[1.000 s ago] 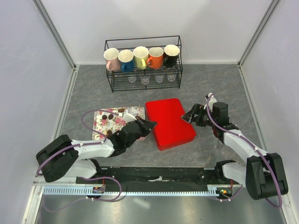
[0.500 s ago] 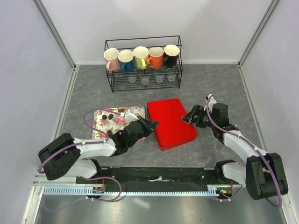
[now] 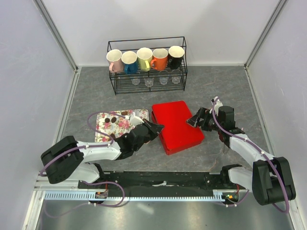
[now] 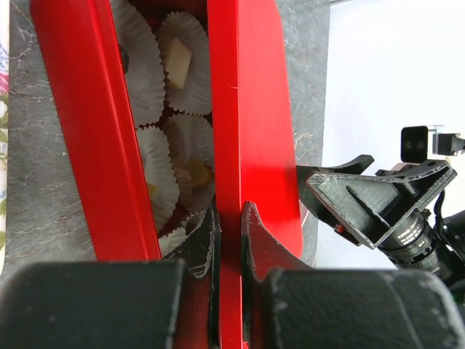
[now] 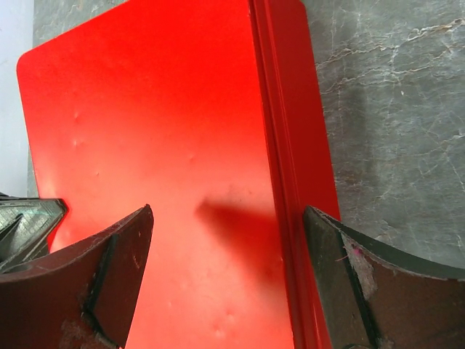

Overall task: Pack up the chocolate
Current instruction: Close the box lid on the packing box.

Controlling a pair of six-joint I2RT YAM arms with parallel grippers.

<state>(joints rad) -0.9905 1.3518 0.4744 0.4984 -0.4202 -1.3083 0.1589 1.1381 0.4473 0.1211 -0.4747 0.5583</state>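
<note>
The left tool [image 4: 229, 218] pinched the edge of the red lid [image 3: 175, 125]. The right tool [image 5: 229, 214] was spread wide over the lid's other side. Dark chocolate [image 3: 113, 119] lay on the flowery tray [image 3: 101, 136], just left of the left tool. A few pale pieces [image 4: 176, 54] sat in paper cups [image 4: 145, 73] under the lid.

Dark chocolates [image 3: 113, 120] loose on floral tray [image 3: 101, 130].
</note>
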